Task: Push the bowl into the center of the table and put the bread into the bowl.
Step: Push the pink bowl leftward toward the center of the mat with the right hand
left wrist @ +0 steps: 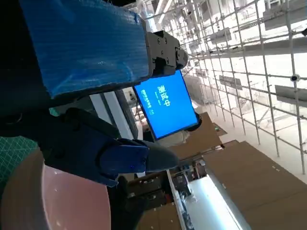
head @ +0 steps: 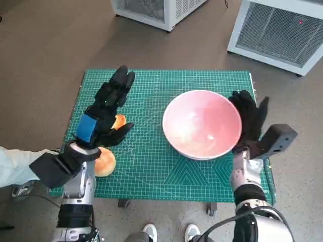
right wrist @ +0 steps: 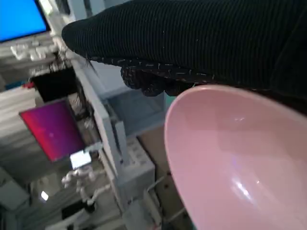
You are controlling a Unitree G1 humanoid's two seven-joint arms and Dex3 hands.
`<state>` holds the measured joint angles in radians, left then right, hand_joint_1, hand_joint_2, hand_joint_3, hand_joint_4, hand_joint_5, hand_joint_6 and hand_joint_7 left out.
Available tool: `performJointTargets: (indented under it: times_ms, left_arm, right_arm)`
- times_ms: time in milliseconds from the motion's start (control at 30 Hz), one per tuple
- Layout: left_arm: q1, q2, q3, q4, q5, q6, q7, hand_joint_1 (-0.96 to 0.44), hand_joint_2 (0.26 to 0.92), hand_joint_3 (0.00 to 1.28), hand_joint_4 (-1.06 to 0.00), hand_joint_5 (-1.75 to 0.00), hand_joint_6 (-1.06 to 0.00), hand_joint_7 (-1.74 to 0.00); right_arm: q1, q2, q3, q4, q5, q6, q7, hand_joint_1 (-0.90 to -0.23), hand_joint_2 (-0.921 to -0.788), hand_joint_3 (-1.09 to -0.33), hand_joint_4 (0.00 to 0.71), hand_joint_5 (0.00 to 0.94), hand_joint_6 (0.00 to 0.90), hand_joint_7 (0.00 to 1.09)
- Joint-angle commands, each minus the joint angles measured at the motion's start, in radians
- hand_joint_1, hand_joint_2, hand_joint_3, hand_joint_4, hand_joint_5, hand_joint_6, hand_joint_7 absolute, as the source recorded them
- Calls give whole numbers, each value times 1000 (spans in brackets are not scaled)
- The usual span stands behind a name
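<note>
Bowl (head: 202,124): pink, sitting right of the table's (head: 151,166) middle on the green mat (head: 146,101). Right hand (head: 250,118): lying flat against the bowl's right side, fingers extended, gripping nothing. Bread (head: 105,162): resting at the near left. Left hand (head: 108,108): hovering over the bread, fingers spread, holding nothing.

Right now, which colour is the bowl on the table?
The bowl is pale pink, inside and at the rim; the head view shows it best.

Lab: scaffold racks (left wrist: 249,57), blue monitor (left wrist: 165,103).
</note>
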<state>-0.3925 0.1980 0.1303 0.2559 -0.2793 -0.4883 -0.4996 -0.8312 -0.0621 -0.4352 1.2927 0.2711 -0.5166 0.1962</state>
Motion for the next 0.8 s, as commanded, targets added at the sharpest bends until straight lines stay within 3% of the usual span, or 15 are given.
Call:
performJointTargets:
  times_ms: [33, 567, 800]
  left_arm:
    - [27, 12, 7, -30, -10, -3, -4, -680, 921, 323, -125, 0, -153, -101]
    - [76, 20, 19, -82, 0, 7, 24, -655, 921, 320, -124, -1, -150, -100]
    - [92, 21, 19, -102, 12, 5, 43, -654, 921, 319, -125, -2, -151, -100]
  right_arm:
    - [-18, 24, -6, 16, 6, 38, 5, -608, -921, -913, 239, 0, 212, 273]
    - [-90, 96, -30, 26, 26, 103, 3, -593, -921, -921, 240, 2, 231, 264]
    - [-112, 108, -34, 32, 21, 131, -15, -606, -921, -917, 247, 4, 245, 258]
